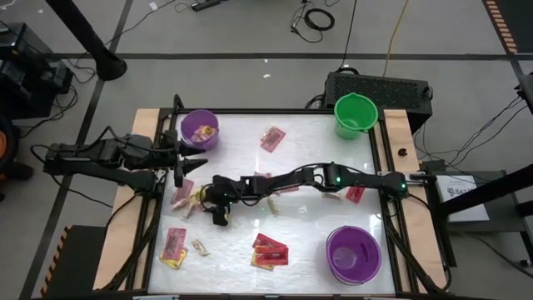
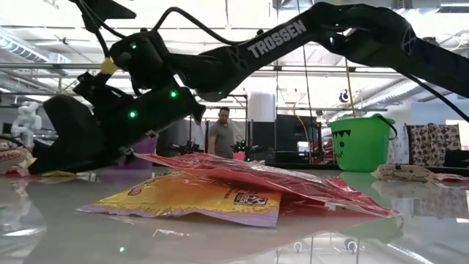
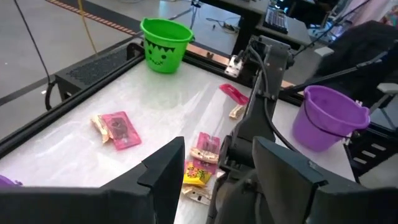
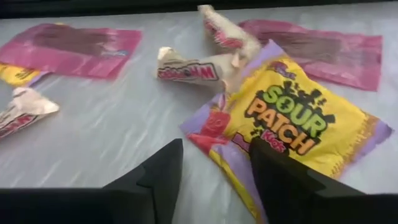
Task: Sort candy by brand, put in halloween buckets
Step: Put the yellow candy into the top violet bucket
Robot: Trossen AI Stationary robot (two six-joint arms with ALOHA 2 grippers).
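Right end effector [image 4: 211, 180] spread above Sour Patch Kids packet [image 4: 292, 124], nothing gripped. Left end effector [image 3: 211, 180] spread, waiting beside purple bucket [image 1: 199, 129]. Most candy unsorted on bench [image 1: 308, 158]; sorting barely begun.

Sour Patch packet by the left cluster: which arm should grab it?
Right. The right gripper hangs open directly over the Sour Patch packet. The left gripper sits open farther back near the purple bucket.

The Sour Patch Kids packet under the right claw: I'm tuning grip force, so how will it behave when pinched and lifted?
The Sour Patch Kids packet looks like thin, crinkled film lying nearly flat, so it will probably flop and feel light. Its glossy wrapper on the smooth table may slide if nudged. The open right claw hangs over one corner; pinching there would likely let the rest droop.
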